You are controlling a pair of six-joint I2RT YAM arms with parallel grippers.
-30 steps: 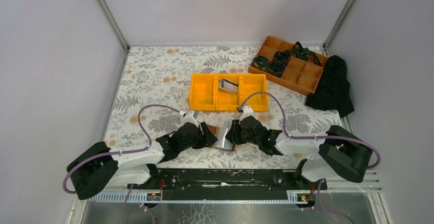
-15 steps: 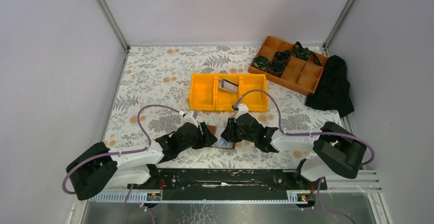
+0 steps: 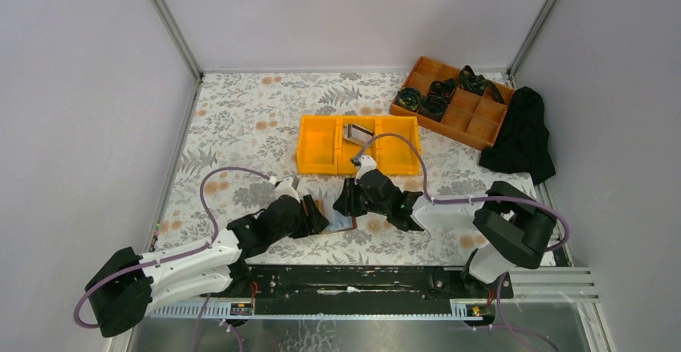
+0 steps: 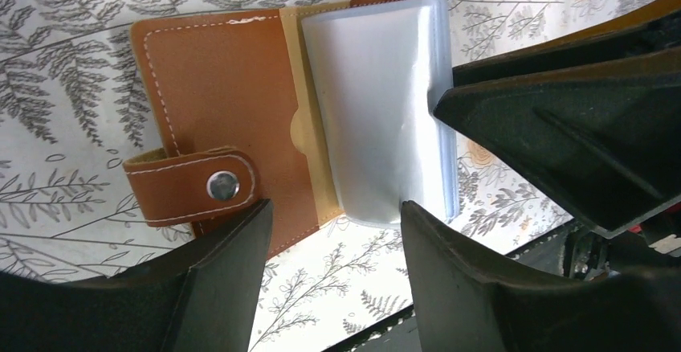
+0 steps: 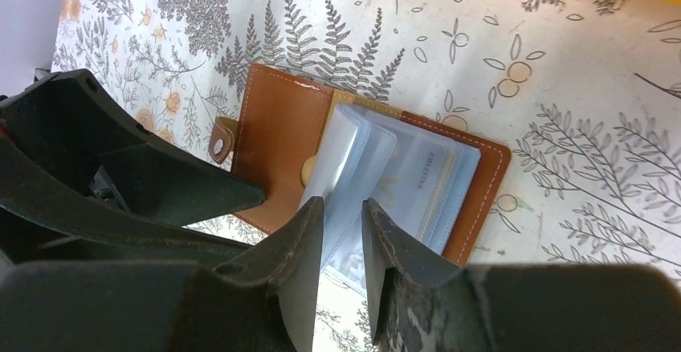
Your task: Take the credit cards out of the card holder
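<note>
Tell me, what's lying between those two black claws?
The open brown card holder, clear sleeves fanned up, lies between the left gripper and the right gripper. The top view shows it; both wrist views show it closer.

Card holder (image 3: 344,222) on table (image 3: 241,119) near front, bins (image 3: 320,145) behind it, tray (image 3: 470,123) back right (cloth (image 3: 522,139) beside it)

Pale walls (image 3: 353,14) enclose a tablecloth (image 3: 241,119) (fern-printed).

From above, the left gripper (image 3: 319,218) and right gripper (image 3: 344,202) cover most of the open brown leather card holder (image 3: 342,223). In the right wrist view, print on the pale credit cards (image 5: 419,182) is too small to read. The clear plastic sleeves (image 5: 357,155) vanish at six o'clock between the right gripper's fingers (image 5: 309,239).
</note>
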